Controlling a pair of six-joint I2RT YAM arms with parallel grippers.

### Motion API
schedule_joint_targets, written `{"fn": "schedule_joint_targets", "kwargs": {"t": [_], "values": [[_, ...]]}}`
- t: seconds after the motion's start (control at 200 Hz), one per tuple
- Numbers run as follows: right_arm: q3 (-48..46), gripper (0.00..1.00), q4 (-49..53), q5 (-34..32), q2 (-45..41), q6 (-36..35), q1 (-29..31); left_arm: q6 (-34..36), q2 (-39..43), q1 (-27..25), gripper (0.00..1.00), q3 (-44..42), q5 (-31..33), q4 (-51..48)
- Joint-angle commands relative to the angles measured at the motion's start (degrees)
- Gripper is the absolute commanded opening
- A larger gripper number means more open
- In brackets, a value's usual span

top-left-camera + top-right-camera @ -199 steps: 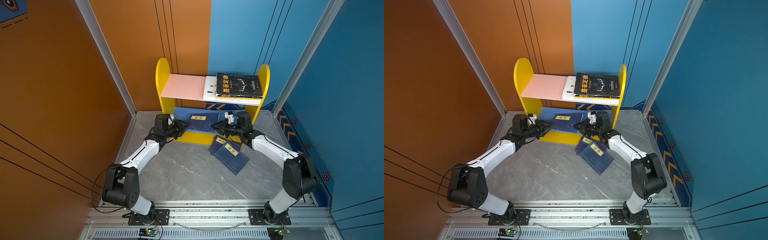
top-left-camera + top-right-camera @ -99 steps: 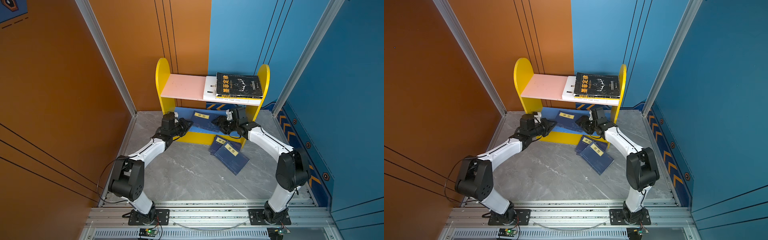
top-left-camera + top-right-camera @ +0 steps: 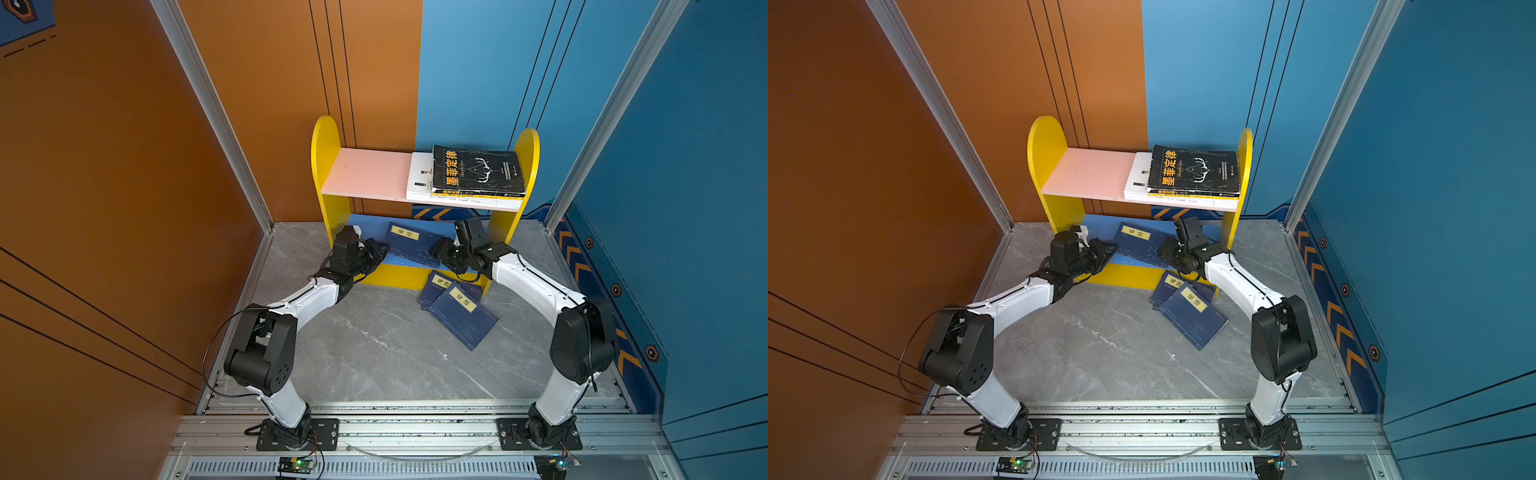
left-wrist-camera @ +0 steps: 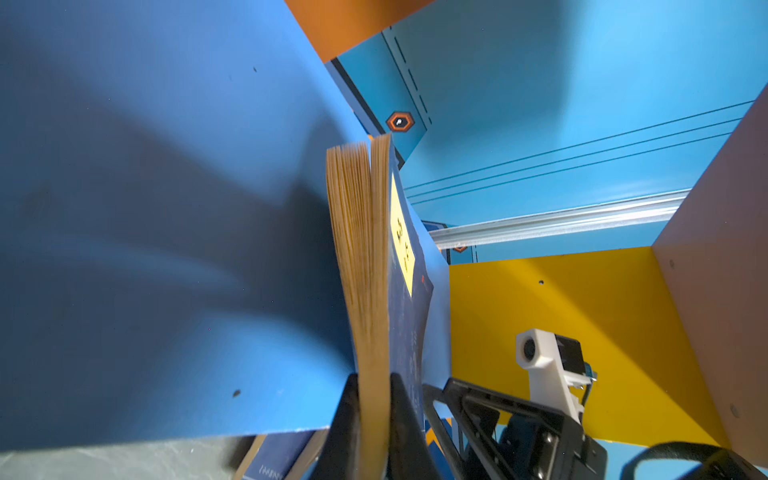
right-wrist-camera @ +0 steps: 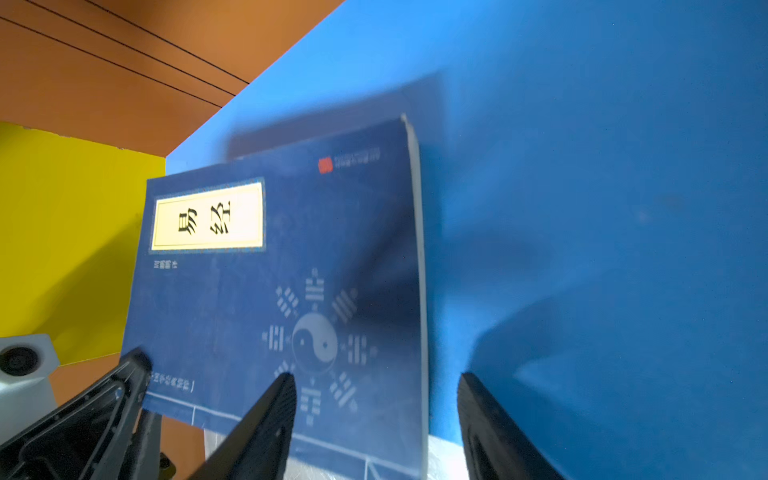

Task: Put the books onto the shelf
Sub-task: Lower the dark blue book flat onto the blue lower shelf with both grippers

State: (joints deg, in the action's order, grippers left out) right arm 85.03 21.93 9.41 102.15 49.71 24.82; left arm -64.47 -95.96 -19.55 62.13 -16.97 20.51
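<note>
**At the shelf (image 3: pixel 326 166): left end effector (image 4: pixel 372 382) clamps a navy book (image 5: pixel 270 291), right end effector (image 5: pixel 376 378) released**

Within the shelf's lower tier, the left end effector's black fingers (image 4: pixel 345 415) pinch the tan page edge of the navy book from both sides. The right end effector stands released beside it. Its fingers (image 5: pixel 266 424) are spread wide, one over the cover and the other over the blue lower board (image 5: pixel 582 208). The book's white page edge runs between them, gripped by neither.

The navy book lies slanted over the lower board, with its yellow label toward the shelf's back and its near edge reaching past the board's front. Whether it rests flat on the board cannot be told.

At the right end of the shelf's pink upper board (image 3: pixel 365 174), a black book (image 3: pixel 478 170) with yellow characters lies on top of a larger white book (image 3: pixel 419 178).

In front of the shelf, just beside its yellow base strip (image 3: pixel 390 276), a rear navy volume (image 3: pixel 434 284) lies on the grey surface (image 3: pixel 374 345). A front navy volume (image 3: pixel 463 316) lies partly over it.
</note>
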Motion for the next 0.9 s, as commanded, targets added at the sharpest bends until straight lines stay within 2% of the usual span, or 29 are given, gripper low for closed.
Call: {"fn": "schedule_joint_targets", "kwargs": {"t": [0.0, 0.401, 0.791, 0.896], "values": [[2.1, 0.64, 1.97, -1.97, 1.66, -1.37, 0.54, -0.71, -0.58, -0.64, 0.0, -0.63, 4.62, 5.15], [3.19, 0.63, 1.75, -3.03, 2.96, -1.33, 0.86, -0.05, -0.31, -1.57, 0.0, -2.46, 3.73, 5.11], [3.8, 0.6, 2.66, -3.12, 4.58, -1.88, 2.5, -0.2, 0.68, -2.68, 0.0, -4.78, 5.8, 5.06], [4.26, 0.59, 4.1, -4.55, 4.74, -2.22, 2.76, -0.26, 0.25, -2.77, 0.08, -4.32, 5.82, 5.08]]}}
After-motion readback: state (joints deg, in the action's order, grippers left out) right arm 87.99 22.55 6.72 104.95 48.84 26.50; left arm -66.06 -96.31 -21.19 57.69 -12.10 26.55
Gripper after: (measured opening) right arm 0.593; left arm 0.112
